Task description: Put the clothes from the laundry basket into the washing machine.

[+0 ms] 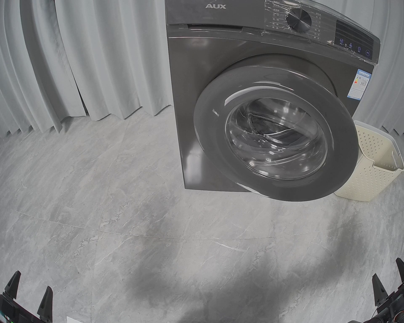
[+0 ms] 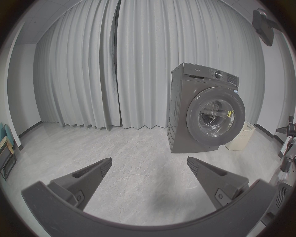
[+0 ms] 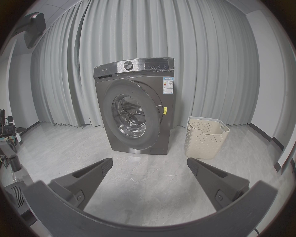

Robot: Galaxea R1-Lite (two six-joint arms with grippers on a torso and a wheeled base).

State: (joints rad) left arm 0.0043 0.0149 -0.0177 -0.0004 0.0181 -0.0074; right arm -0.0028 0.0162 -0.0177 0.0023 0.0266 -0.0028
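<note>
Pincers, both mine, moving slowly above the floor (image 1: 168, 235). The left pincer (image 2: 148, 160) sits low at my left side, released, its two dark fingers (image 2: 89, 176) spread wide with nothing between them. The right pincer (image 3: 149, 160) sits low at my right side in the same condition: jaws parted, nothing grasped. Both are well apart from the appliance ahead.

Centre of the scene: the washing machine (image 1: 198, 105), a dark grey front-loader standing on pale marbled tile, set ahead of me and somewhat to my right. Its round door (image 1: 210, 126), a broad grey ring around a clear bowl-shaped window, stands swung out from the cabinet front. A control knob (image 1: 299, 19) sits on the top panel, and a small label (image 1: 360, 84) is stuck on the front near the right edge.

Right of the machine: the laundry basket (image 3: 203, 142), cream plastic with perforated walls and cut-out handles, upright on the floor just beside the cabinet's right side. From the head view it is partly hidden behind the door's rim. Whether clothes lie inside it I cannot tell.

Background: pleated pale curtains (image 1: 84, 63) hang to the floor behind the machine and basket.
</note>
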